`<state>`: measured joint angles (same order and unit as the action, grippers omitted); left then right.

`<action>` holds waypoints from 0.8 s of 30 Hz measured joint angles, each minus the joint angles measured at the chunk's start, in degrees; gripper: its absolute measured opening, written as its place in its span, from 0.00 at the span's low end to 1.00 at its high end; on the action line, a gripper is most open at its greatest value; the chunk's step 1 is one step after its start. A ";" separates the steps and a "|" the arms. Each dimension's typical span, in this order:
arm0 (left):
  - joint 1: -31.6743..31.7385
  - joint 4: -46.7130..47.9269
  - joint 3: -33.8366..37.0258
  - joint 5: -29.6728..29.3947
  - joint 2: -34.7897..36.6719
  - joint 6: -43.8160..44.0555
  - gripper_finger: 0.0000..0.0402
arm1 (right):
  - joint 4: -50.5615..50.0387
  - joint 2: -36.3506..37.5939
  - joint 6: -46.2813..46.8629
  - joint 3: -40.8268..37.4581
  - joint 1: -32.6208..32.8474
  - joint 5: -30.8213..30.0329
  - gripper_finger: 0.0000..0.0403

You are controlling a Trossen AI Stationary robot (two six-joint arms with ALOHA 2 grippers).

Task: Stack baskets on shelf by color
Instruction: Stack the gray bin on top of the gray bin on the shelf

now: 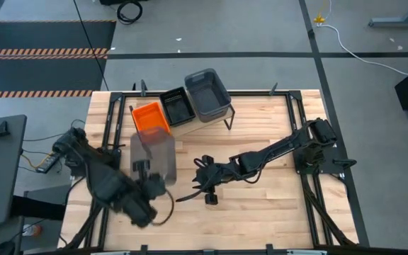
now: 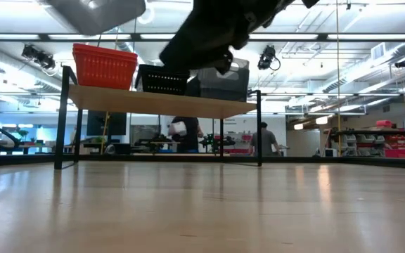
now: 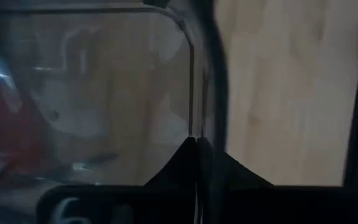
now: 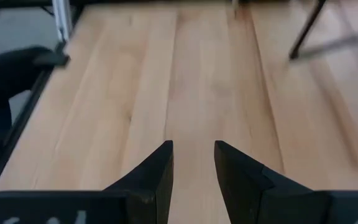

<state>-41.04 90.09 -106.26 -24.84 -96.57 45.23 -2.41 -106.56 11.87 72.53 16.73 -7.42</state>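
Three stacks already up on the shelf (image 1: 211, 119), orange, black, grey; carried a grey basket (image 1: 154, 154) above the table (image 1: 261, 212), left tool (image 1: 142, 172) clamped on its wall, right tool (image 4: 193, 163) parted and empty; next, likely lowered squarely into the grey stack (image 1: 207, 94).

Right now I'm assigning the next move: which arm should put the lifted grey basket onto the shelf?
Left. The left gripper is shut on the grey basket, raised beside the shelf. The right gripper is open, empty, over bare tabletop.
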 joint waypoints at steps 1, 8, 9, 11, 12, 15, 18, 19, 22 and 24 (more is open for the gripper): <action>1.30 -0.16 -0.33 -0.96 0.89 -1.52 0.02 | -1.56 0.30 1.29 0.00 0.12 -0.04 0.31; 11.41 -0.01 -0.57 -2.21 6.69 -12.65 0.02 | -8.79 1.99 6.10 0.00 2.41 -12.25 0.31; 13.07 0.01 -0.57 -2.19 7.07 -14.59 0.02 | -8.71 1.99 6.13 0.00 2.73 -14.22 0.31; 16.41 -0.10 -0.57 -2.39 7.66 -18.14 0.02 | -8.53 1.97 6.72 0.00 3.09 -15.80 0.31; 18.24 -0.04 -0.57 -2.39 7.83 -19.99 0.02 | -8.49 1.86 7.38 0.00 3.27 -15.66 0.31; 24.21 -0.36 -0.57 -2.96 7.95 -24.73 0.02 | -8.45 1.73 7.96 0.00 3.97 -14.16 0.31; 29.08 -2.72 -0.57 -3.13 7.95 -28.27 0.02 | -8.31 1.73 7.94 0.00 4.77 -13.51 0.31; 30.29 -4.38 -0.57 -3.15 7.95 -29.82 0.02 | -8.22 1.71 7.90 0.00 5.01 -13.49 0.31; 32.91 -9.70 -0.57 -3.02 7.95 -35.31 0.02 | -7.68 1.71 7.81 0.00 5.83 -13.51 0.31; 34.19 -12.23 -0.57 -3.00 7.95 -38.22 0.02 | -7.96 1.71 7.73 0.00 6.54 -13.01 0.31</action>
<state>-6.85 77.87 -106.83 -27.84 -88.62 7.01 -10.37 -104.86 19.61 72.53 23.27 -20.43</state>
